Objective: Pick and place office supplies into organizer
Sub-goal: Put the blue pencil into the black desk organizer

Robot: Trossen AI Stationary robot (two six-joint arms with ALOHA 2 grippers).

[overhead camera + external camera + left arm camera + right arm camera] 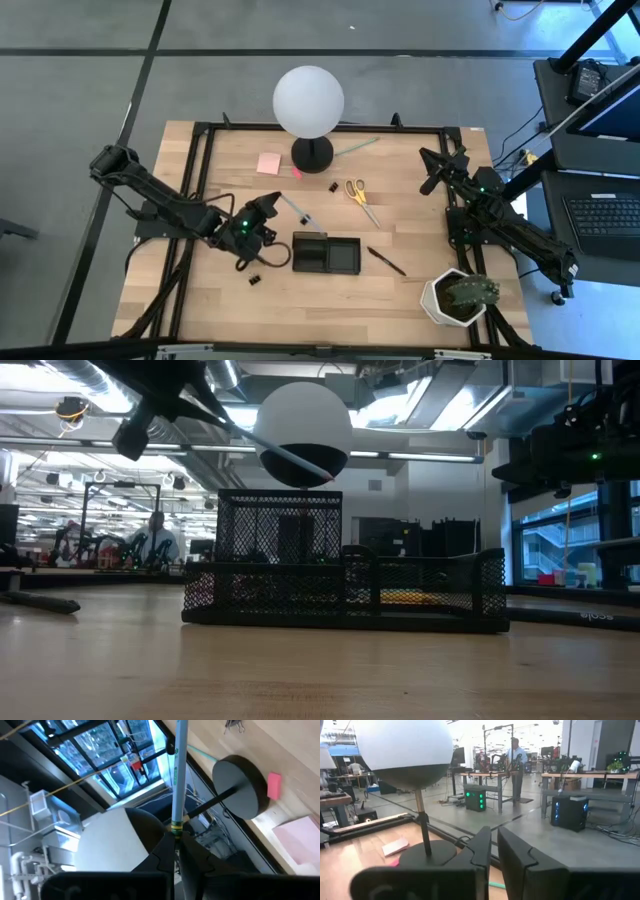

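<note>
Just left of the organizer, the left end effector is clamped on a silvery pen held above the worktop — carry under way; next, lower it into a compartment — right end effector idles, nearly closed, empty.

No words, labels or numbers can be read; the print on the silvery pen is too blurred.

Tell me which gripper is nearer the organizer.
Left. The left gripper, shut on a pen, is just beside the organizer, off its left end. The right gripper waits farther off, beyond the scissors.
</note>
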